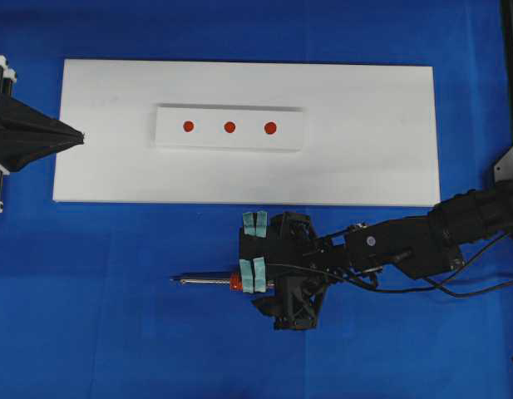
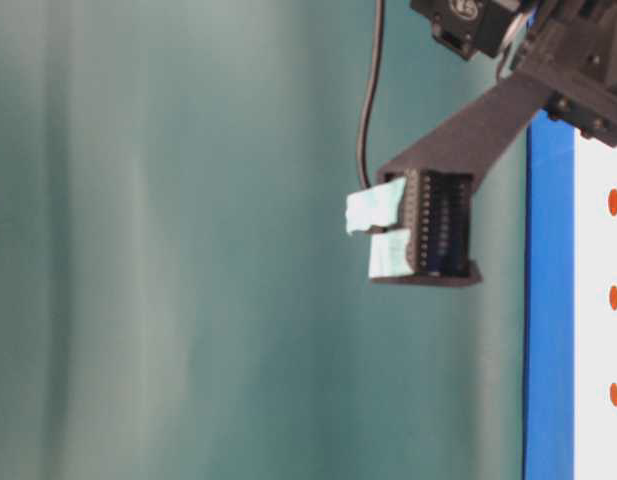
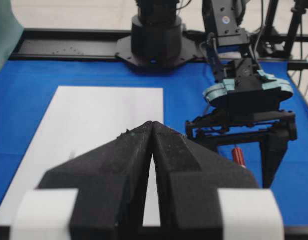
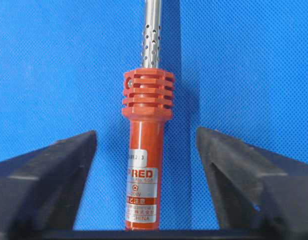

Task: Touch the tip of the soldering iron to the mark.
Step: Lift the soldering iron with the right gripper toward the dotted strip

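My right end effector (image 4: 146, 145) sits low over the soldering iron (image 1: 213, 282), which lies flat on the blue bench (image 1: 115, 332) in front of the white board (image 1: 372, 158), its tip pointing toward my left side. In the right wrist view the orange handle runs up the middle between my fingers (image 4: 54, 175), with blue cloth showing on either side, so I am partly spread and not yet gripping anything. The three red marks (image 1: 229, 127) sit on a raised white strip (image 1: 289, 133) well apart from the iron. To do this well, I judge I should stay centred on the handle just behind the ribbed collar, close evenly so the iron does not roll, and keep the shaft in line with my wrist. My left end effector (image 3: 152, 131) is pinched closed at the board's edge, holding nothing
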